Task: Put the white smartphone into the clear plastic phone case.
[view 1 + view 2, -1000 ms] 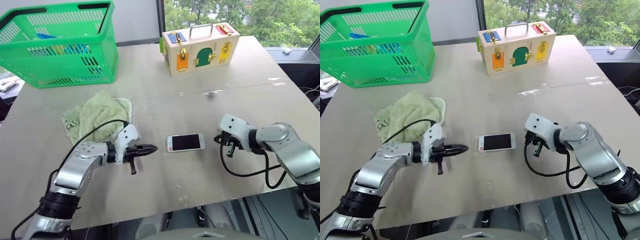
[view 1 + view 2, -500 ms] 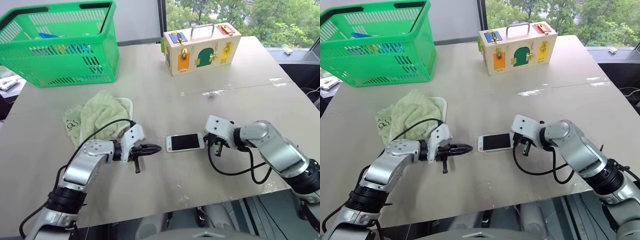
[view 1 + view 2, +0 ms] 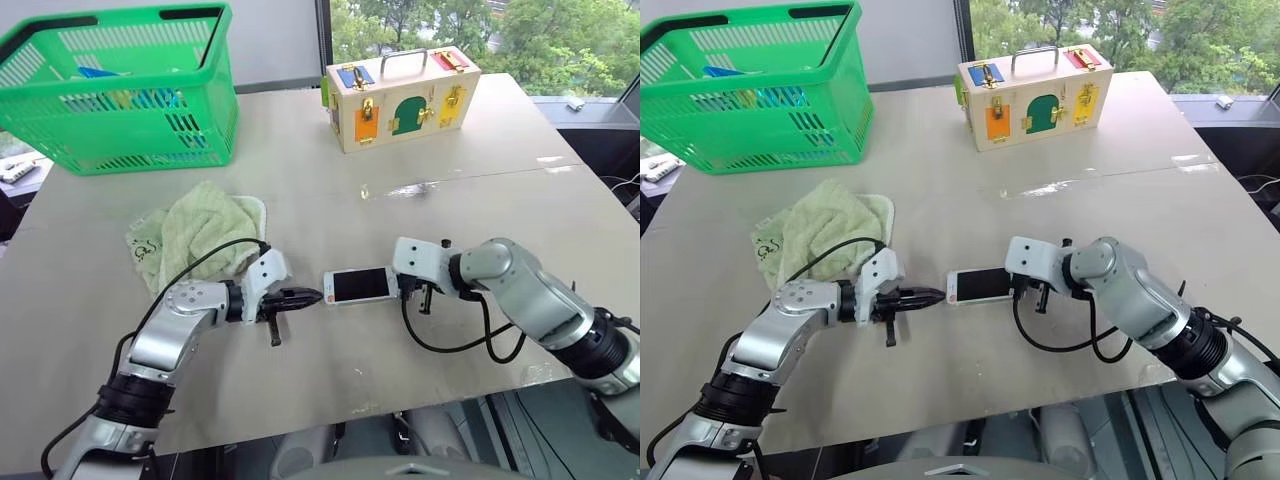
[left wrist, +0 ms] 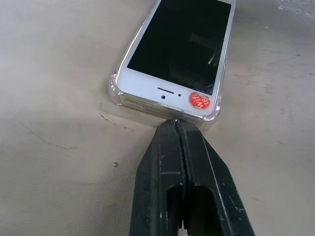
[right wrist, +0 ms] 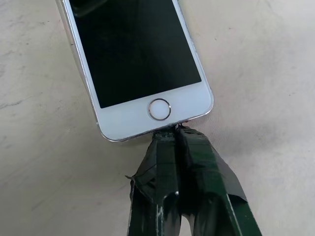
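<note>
Left wrist view finds the white smartphone (image 4: 179,46) lying screen-up at upper centre, already within the clear plastic phone case (image 4: 114,88), whose corners wrap its speaker end. Left hand (image 4: 174,125), fully shut and holding nothing, touches that end; right hand (image 5: 172,132), likewise shut and empty, meets the home-button end. Risk, in my judgement: uneven pushing from both ends could skid the pair across the desk (image 3: 330,190) or pop an unseated corner.

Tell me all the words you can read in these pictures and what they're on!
"WiFi", with a smaller line under it too small to read: on the round red sticker on the white smartphone.
Green cloth: a dark printed mark, too small to read.
</note>
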Robot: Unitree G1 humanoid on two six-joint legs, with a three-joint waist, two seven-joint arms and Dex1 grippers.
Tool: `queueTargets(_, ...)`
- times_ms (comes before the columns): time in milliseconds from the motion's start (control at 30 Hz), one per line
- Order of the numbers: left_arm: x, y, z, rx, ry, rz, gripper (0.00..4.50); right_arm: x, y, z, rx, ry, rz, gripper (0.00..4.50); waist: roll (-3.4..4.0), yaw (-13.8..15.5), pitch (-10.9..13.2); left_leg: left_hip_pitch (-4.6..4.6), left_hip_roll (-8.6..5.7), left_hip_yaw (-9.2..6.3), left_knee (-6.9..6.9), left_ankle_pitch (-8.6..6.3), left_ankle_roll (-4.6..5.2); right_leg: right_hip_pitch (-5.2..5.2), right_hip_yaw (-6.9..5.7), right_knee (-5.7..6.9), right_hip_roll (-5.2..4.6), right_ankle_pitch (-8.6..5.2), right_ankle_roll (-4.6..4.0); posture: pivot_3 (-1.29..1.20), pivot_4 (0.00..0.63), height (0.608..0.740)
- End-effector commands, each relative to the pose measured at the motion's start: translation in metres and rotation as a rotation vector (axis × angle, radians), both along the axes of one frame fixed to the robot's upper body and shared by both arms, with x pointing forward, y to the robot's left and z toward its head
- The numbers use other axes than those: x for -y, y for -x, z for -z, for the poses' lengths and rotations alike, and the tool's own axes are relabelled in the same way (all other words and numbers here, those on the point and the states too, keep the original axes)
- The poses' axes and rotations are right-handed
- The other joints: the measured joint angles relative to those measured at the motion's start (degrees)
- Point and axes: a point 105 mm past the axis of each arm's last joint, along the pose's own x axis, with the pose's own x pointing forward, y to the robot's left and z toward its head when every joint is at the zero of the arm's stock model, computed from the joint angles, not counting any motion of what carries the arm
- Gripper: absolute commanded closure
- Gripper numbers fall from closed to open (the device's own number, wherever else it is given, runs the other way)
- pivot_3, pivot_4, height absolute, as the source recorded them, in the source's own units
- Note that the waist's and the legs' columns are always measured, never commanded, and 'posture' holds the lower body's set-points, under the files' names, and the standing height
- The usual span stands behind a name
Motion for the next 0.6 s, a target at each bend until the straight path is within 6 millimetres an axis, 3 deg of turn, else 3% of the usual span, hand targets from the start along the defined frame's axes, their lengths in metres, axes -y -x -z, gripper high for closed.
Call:
queueTargets(33,-0.004,-0.001,-0.001,0.003,0.006,-0.025,4.50,-0.007,0.004,-0.010,0.013,-0.050,-0.053,4.45,0.00,0.0,0.0,0.00,0.00,-0.01,0.00,0.00,0.00,0.00,0.00,0.00,0.00,0.00,0.00,0.00,0.150,0.740)
queueTargets(333,-0.021,-0.004,-0.013,0.001,0.030,-0.071,4.50,0.022,0.002,-0.024,0.025,-0.156,0.059,4.45,0.00,-0.1,0.0,-0.10,0.00,0.01,-0.03,0.00,0.00,-0.05,0.03,0.00,0.00,0.00,-0.01,0.00,0.150,0.740)
queueTargets(600,-0.001,0.005,-0.035,-0.047,0.160,0.027,4.50,0.012,0.009,-0.043,0.004,-0.370,0.052,4.45,0.00,-0.1,0.0,-0.11,0.00,0.00,-0.04,0.00,0.00,-0.04,0.03,-0.02,0.00,0.00,-0.01,0.00,0.150,0.740)
